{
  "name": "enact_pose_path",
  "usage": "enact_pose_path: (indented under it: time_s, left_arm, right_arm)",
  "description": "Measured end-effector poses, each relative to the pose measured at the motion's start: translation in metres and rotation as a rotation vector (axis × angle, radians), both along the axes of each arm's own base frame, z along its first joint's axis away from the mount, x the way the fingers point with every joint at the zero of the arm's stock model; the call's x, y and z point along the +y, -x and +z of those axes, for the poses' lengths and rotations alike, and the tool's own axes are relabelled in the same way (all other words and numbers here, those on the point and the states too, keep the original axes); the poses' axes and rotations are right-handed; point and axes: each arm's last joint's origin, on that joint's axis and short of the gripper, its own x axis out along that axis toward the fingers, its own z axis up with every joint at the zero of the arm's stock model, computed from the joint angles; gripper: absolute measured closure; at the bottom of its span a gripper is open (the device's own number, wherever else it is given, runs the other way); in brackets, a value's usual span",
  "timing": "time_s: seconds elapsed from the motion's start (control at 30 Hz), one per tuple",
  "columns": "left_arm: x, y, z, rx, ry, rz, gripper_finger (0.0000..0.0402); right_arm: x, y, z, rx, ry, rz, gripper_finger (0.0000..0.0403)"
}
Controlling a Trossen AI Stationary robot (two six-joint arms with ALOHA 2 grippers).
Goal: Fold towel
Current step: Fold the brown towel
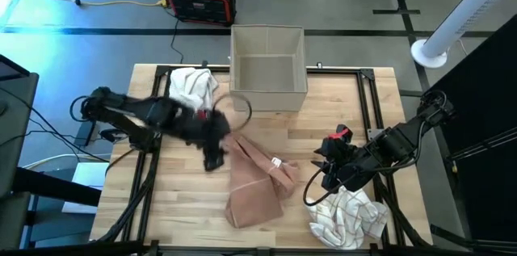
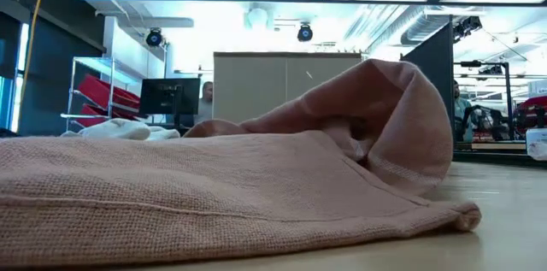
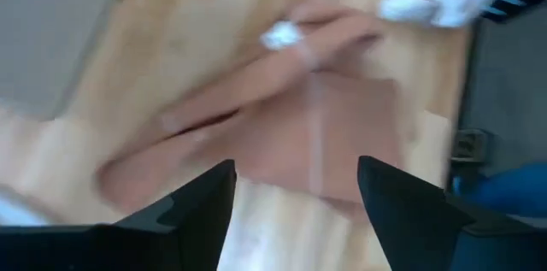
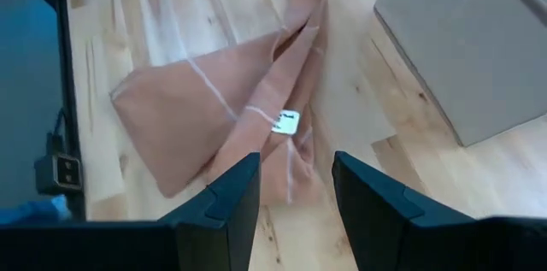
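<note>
Left gripper (image 3: 295,190) open, fingers spread, nothing between them, hovering just off the pink towel's (image 1: 254,179) left edge. Towel lies crumpled/half-folded mid-table (image 1: 170,216), in front of the grey box (image 1: 267,68), white tag up. Right gripper (image 4: 295,187) parted w/ nothing in it, by a white cloth (image 1: 349,217) at the table's right-front corner.

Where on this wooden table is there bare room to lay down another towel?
The near-left corner of the wooden table, left of the crumpled pink towel and below the open left gripper, is bare. So is the patch right of the beige box. The near-right corner is crowded by the right gripper and a white cloth.
</note>
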Motion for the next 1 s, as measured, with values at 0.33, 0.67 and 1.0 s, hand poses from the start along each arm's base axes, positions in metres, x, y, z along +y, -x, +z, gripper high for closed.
enact_pose_path:
  time_s: [0.33, 0.67, 1.0]
  left_arm:
    - [-0.097, -0.08, -0.079, -0.169, -0.193, -0.193, 0.0177]
    - [-0.122, -0.136, -0.166, -0.138, -0.069, -0.395, 0.0195]
    - [-0.146, -0.151, -0.212, -0.202, -0.119, -0.484, 0.0209]
  right_arm:
    - [0.001, 0.003, -0.003, 0.095, 0.043, 0.152, 0.0268]
    - [-0.002, 0.008, -0.004, 0.155, 0.069, 0.184, 0.0268]
    - [-0.004, 0.009, -0.004, 0.158, 0.102, 0.167, 0.0268]
